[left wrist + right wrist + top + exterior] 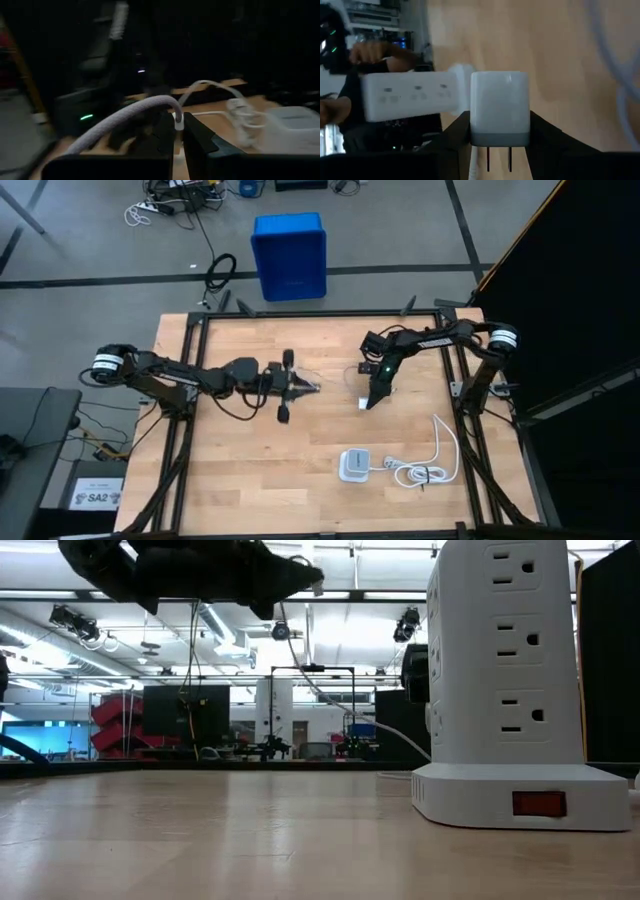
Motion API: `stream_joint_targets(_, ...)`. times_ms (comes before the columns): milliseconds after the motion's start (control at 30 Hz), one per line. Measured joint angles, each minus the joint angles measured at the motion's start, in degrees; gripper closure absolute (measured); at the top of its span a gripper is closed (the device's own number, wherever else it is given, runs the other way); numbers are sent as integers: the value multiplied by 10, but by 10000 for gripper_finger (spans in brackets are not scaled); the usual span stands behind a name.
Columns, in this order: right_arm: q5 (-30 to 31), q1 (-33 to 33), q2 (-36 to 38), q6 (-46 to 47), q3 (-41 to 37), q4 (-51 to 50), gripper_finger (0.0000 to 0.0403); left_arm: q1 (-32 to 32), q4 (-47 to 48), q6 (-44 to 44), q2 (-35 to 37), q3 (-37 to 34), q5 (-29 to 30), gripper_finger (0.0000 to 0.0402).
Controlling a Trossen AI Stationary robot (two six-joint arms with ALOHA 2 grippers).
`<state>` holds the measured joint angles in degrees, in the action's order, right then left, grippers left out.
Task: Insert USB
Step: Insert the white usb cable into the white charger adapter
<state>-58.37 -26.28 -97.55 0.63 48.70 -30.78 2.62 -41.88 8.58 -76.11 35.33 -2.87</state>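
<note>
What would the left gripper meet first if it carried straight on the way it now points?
Possibly the right gripper, which holds a small white cube charger. The left gripper, shut on the thin white USB cable, points across the wooden table at it, though it is well higher and might pass over.

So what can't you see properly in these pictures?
- USB plug tip: left wrist view, hidden between the left gripper fingers.
- Small white cube socket: right wrist view, faces away, held by the right gripper.
- Power strip tower: low view, top cut off.
</note>
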Motion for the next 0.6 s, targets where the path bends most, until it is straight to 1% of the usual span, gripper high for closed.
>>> stream_joint_targets(67, 8, -3, 10, -5, -2, -20, 293, 22, 27, 2, 22, 0, 10, 402)
stream_joint_targets(167, 35, -5, 21, -19, -1, -55, 293, 57, 64, 3, 52, 0, 13, 402)
stream_joint_targets(333, 46, 2, -6, -20, -26, -76, 293, 99, 114, 2, 86, 0, 10, 402)
stream_joint_targets(433, 84, 9, -34, -24, -34, -86, 293, 103, 123, -3, 87, 0, -13, 402)
stream_joint_targets(567, 118, 11, -44, -24, -32, -82, 293, 98, 128, -11, 82, 0, -22, 402)
stream_joint_targets(600, 126, 11, -44, -29, -30, -83, 287, 97, 133, -12, 82, 0, -22, 402)
